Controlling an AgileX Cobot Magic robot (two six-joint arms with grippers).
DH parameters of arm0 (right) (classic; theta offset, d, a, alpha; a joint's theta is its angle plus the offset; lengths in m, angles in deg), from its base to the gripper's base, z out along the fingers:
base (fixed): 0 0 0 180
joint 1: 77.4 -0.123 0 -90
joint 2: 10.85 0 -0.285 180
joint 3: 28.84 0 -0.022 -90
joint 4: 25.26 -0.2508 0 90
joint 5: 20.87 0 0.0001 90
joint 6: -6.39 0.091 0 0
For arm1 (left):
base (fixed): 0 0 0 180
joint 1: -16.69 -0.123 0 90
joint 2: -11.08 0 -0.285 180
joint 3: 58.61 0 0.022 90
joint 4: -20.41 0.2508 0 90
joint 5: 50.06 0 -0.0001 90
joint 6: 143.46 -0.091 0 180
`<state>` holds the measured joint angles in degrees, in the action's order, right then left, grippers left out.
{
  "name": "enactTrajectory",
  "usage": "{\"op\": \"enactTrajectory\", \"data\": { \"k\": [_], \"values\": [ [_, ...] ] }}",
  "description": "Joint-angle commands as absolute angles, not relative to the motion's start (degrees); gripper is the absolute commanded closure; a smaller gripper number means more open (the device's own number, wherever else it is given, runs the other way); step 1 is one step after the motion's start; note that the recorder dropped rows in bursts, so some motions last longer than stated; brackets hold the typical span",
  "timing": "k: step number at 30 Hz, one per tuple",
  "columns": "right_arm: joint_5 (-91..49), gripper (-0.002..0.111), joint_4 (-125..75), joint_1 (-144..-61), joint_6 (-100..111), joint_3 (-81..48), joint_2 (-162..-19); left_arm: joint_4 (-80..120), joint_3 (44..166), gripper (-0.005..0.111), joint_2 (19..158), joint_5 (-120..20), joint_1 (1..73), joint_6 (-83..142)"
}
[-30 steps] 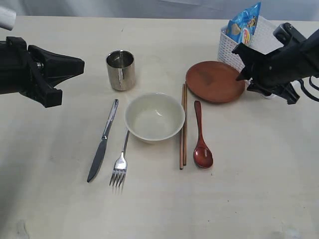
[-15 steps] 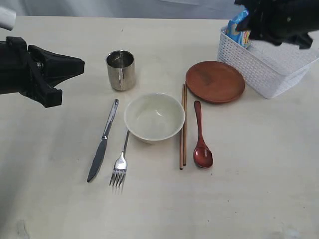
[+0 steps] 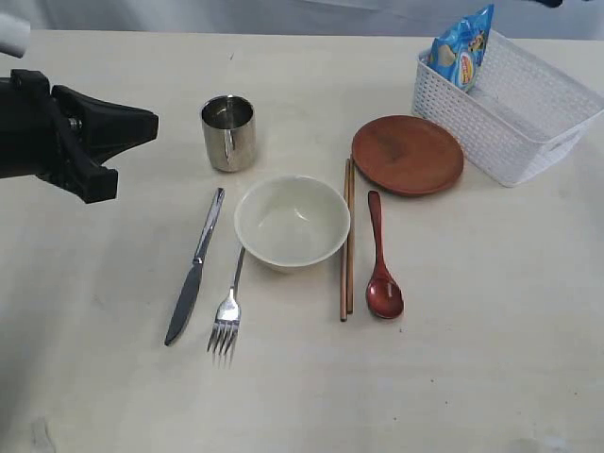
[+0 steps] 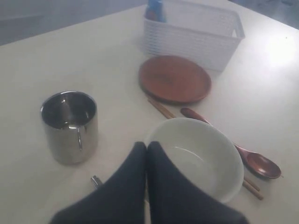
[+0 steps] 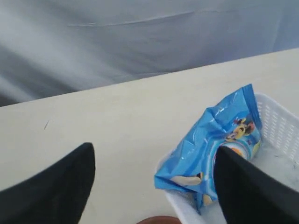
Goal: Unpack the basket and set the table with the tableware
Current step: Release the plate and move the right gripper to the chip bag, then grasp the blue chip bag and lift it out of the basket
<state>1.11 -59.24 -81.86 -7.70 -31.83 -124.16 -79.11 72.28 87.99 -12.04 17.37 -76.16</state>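
On the table point(image 3: 472, 359) lie the steel cup point(image 3: 228, 132), cream bowl point(image 3: 293, 223), brown plate point(image 3: 408, 154), chopsticks point(image 3: 347, 241), wooden spoon point(image 3: 381, 264), knife point(image 3: 194, 269) and fork point(image 3: 229, 307). The white basket point(image 3: 472, 123) stands at the back right. My left gripper point(image 3: 156, 121) hovers left of the cup, shut and empty; its wrist view shows the gripper point(image 4: 146, 145) above the bowl point(image 4: 196, 156) and cup point(image 4: 69, 126). My right gripper point(image 5: 154, 149) is open and empty, high over the basket's corner point(image 5: 187, 205), out of the exterior view.
A blue snack bag point(image 3: 462, 47) leans upright in the basket's far left corner; the right wrist view has the bag point(image 5: 215, 140) between the open fingers, farther off. A grey cloth backdrop hangs behind the table's far edge.
The right arm has lifted from in front of the basket and left the exterior view, and its jaws have spread wider. The left arm and all tableware stayed put.
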Motion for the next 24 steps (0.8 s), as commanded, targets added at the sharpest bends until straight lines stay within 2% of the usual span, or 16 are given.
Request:
{"op": "enactTrajectory", "data": {
  "k": [1,13,20,23,24],
  "values": [
    [1.6,0.041,-58.4,-81.5,-3.92,-36.07,-130.88,-79.54,71.94,0.107,87.57,-12.18,17.23,-75.88],
    [-4.01,0.043,-58.4,-81.5,1.52,-39.83,-141.81,-79.54,71.94,0.107,87.57,-12.18,17.23,-75.63],
    [-2.68,0.079,-58.52,-81.5,1.66,-39.83,-142.16,-79.54,71.94,0.107,87.57,-12.18,17.23,-75.63],
    [-0.88,0.105,-58.62,-81.5,1.66,-39.83,-140.85,-79.54,71.94,0.107,87.57,-12.18,17.23,-75.63],
    [-0.5,0.109,-58.51,-81.5,1.66,-39.83,-140.52,-79.54,71.94,0.107,87.57,-12.18,17.23,-75.63]
  ]
}}
